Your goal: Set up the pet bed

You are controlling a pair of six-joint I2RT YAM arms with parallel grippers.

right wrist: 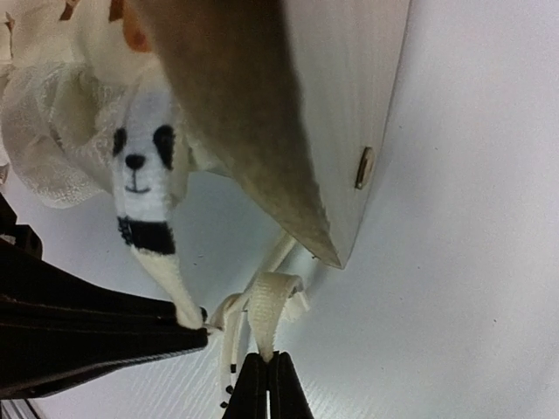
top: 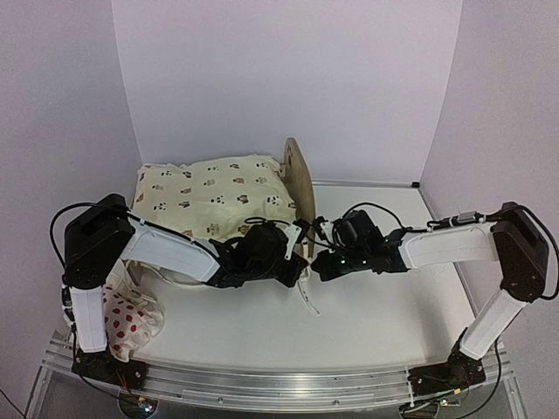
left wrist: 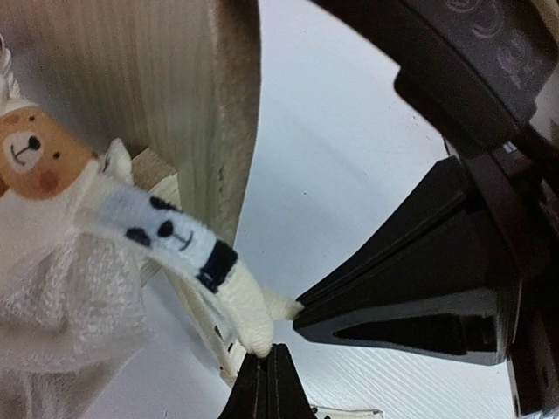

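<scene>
Left claw (left wrist: pixel 267 371) by right-pointing pet bed (top: pixel 300 179)

No legible txt, labels or nos. in any view.

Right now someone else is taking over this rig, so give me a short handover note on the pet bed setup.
Left pincer: shut on the panda-print tie.
Right pincer: shut on the plain tie.
Pet bed stands at the table's back, cushion lying on it; both ties meet beside the headboard.
Done: cushion on.
Left: ties look unknotted; spotted pillow lies off the bed near the left arm's base.
</scene>
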